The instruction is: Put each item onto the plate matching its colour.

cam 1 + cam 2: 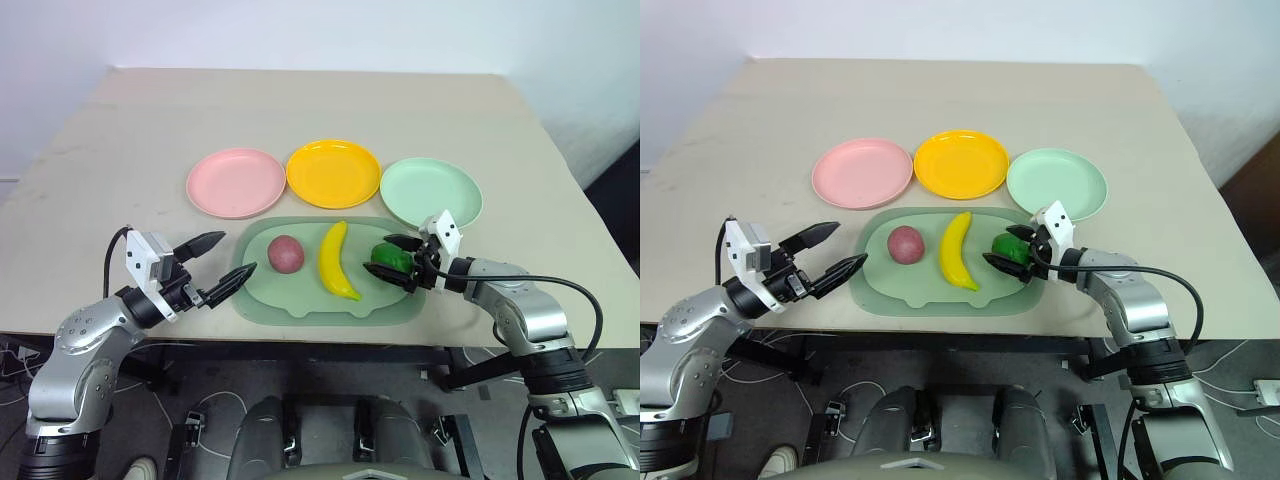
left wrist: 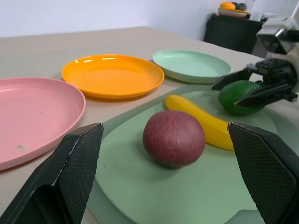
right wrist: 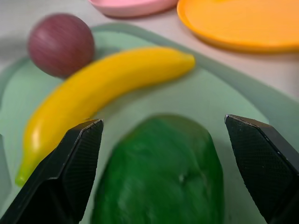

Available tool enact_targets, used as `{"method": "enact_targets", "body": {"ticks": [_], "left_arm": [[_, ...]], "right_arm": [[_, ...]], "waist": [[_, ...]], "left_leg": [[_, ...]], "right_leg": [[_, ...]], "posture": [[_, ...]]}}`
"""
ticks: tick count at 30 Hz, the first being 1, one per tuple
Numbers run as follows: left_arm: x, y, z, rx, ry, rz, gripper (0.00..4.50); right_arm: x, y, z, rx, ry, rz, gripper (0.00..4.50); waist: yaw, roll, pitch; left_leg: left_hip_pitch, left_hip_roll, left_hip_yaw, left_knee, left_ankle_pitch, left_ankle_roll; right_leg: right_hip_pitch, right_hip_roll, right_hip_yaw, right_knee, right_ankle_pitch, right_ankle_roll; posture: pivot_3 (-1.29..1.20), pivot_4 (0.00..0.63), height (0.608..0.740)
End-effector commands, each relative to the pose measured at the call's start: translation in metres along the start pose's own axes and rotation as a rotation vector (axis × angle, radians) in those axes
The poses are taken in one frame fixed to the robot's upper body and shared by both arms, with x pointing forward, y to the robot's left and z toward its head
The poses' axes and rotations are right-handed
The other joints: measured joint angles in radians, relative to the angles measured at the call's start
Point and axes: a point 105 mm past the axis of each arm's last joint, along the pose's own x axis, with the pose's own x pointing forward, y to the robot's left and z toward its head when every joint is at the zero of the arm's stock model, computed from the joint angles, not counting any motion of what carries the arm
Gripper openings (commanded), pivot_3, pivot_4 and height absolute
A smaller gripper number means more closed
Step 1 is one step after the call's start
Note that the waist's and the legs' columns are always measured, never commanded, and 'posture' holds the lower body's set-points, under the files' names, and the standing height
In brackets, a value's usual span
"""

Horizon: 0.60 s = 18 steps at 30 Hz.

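Green, glossy and lumpy, a rounded toy vegetable (image 1: 390,258) lies at the right end of a pale-green rounded-rectangle tray (image 1: 300,300) near the front edge of a beige bench (image 1: 120,130). The right gripper (image 1: 398,259) has its 2 black fingers spread wide, one on each side of the vegetable, not closed on it; whether they touch it cannot be told.

Beside the vegetable, at the middle of the tray, lies a curved yellow banana (image 1: 336,260), smooth, with one tip toward the plates and one toward the front edge. At the tray's left end sits a reddish-purple round fruit (image 1: 285,253), egg-sized in look with faint streaks on its skin. The 3 items lie apart from each other.

Behind the tray stand 3 equal round shallow plates in a row: a pink plate (image 1: 235,182) on the left, a yellow plate (image 1: 333,172) in the middle, a mint-green plate (image 1: 431,192) on the right. All 3 are bare.

The left gripper (image 1: 223,263) hovers just off the tray's left end, fingers wide apart, holding nothing.
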Motion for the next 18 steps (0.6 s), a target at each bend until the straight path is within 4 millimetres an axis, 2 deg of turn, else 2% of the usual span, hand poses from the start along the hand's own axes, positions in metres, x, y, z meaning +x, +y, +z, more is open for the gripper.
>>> {"method": "enact_targets", "body": {"ticks": [1, 3, 4, 6, 9, 12, 14, 18], "left_arm": [[-0.002, -0.003, 0.01, 0.035, -0.019, -0.003, 4.49], [-0.001, -0.003, 0.01, 0.035, -0.019, -0.002, 4.49], [-0.001, -0.003, 0.009, 0.034, -0.02, -0.003, 4.5], [0.0, -0.003, 0.009, 0.038, -0.017, -0.006, 4.5], [-0.002, -0.001, 0.01, 0.042, -0.015, -0.007, 4.5], [-0.004, 0.001, 0.008, 0.044, -0.007, -0.007, 4.5], [-0.005, 0.001, 0.008, 0.045, -0.007, -0.007, 4.5], [-0.004, 0.001, 0.009, 0.045, -0.01, -0.011, 4.5]], "right_arm": [[-0.001, 0.004, 0.01, -0.035, -0.025, 0.017, 4.39], [-0.002, 0.004, 0.009, -0.045, -0.018, 0.01, 4.39], [-0.003, 0.005, 0.009, -0.052, -0.016, 0.01, 4.23], [-0.004, 0.008, 0.008, -0.059, -0.015, 0.024, 3.79], [-0.008, 0.012, 0.013, -0.074, -0.025, 0.038, 2.89], [-0.011, 0.012, 0.028, -0.093, -0.061, 0.033, 2.85], [-0.012, 0.006, 0.045, -0.101, -0.11, 0.003, 2.85], [-0.011, -0.022, 0.077, -0.089, -0.19, -0.115, 2.85]], "waist": [[0.0, 0.0, 0.0], [0.0, 0.0, 0.0], [0.001, 0.0, 0.0], [0.002, 0.0, 0.0], [0.0, 0.0, 0.0], [0.001, 0.0, 0.0], [0.001, 0.0, 0.0], [0.0, 0.0, 0.0]], "left_leg": [[0.0, 0.0, 0.0, 0.0, 0.0, 0.0], [0.0, 0.0, 0.0, 0.0, 0.0, 0.0], [0.0, 0.0, 0.0, 0.0, 0.0, 0.0], [0.0, 0.0, 0.0, 0.0, 0.0, 0.0], [0.0, 0.0, 0.0, 0.0, 0.0, 0.0], [0.0, 0.0, 0.0, 0.0, 0.0, 0.0], [0.0, 0.001, 0.0, 0.0, 0.0, 0.0], [0.0, 0.001, 0.0, 0.0, 0.0, 0.0]], "right_leg": [[0.0, 0.0, 0.0, 0.0, 0.0, 0.0], [0.0, 0.0, 0.0, 0.0, 0.0, 0.0], [0.0, 0.0, 0.0, 0.0, 0.0, 0.0], [0.0, 0.0, 0.0, 0.0, 0.0, 0.0], [0.0, 0.0, 0.0, 0.0, 0.0, 0.0], [0.0, 0.0, 0.0, 0.0, 0.0, 0.0], [0.0, 0.0, 0.0, 0.0, 0.0, 0.0], [-0.001, 0.0, 0.0, 0.0, 0.0, 0.0]], "posture": [[0.0, 0.15, 0.695], [0.0, 0.15, 0.695], [0.0, 0.15, 0.695], [0.0, 0.15, 0.695], [0.0, 0.15, 0.695], [0.0, 0.15, 0.695], [0.0, 0.15, 0.695], [0.0, 0.15, 0.695]]}}
